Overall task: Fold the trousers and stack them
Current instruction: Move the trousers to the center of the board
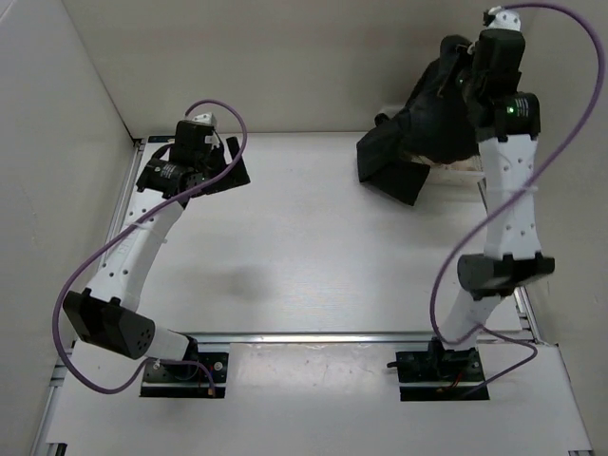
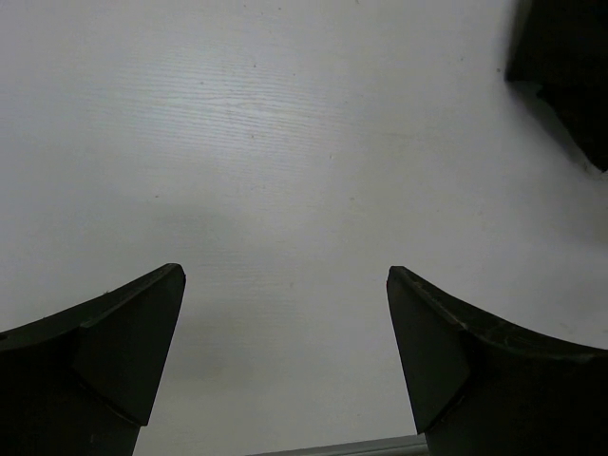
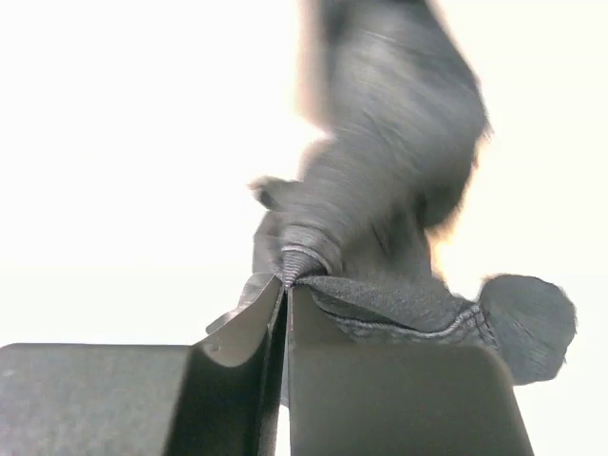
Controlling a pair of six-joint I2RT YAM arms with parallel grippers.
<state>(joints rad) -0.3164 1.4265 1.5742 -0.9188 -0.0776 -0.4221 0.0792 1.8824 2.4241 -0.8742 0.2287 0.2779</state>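
Right gripper [image 3: 287, 285]: jaws pressed together on a bunched fold of the trousers [image 1: 432, 119]; in the right wrist view the dark weave is pinched right at the fingertips, and more of the cloth spreads beyond them, out of focus.

Right arm [image 1: 508, 204]: reaches to the far right corner of the worktop [image 1: 313, 237], wrist high against the back wall.

Trousers: black, gathered into a crumpled bundle below the right wrist; the upper part is lifted off the surface; the lower part sags to the worktop as a flat dark flap [image 1: 389, 171] on the bundle's left side; neither legs nor waistband can be told apart in the heap.

A sliver of pale tan cloth [image 1: 454, 166] shows under the bundle's right edge, touching it; too little is visible to say more.

Left gripper [image 2: 285, 285]: jaws spread wide, nothing between them; it points down at bare white worktop at the far left, well apart from the trousers.

Left arm [image 1: 133, 256]: bent, running up the left side of the worktop.

A dark shape [image 2: 570, 66] sits in the upper right corner of the left wrist view; cannot tell what it is.
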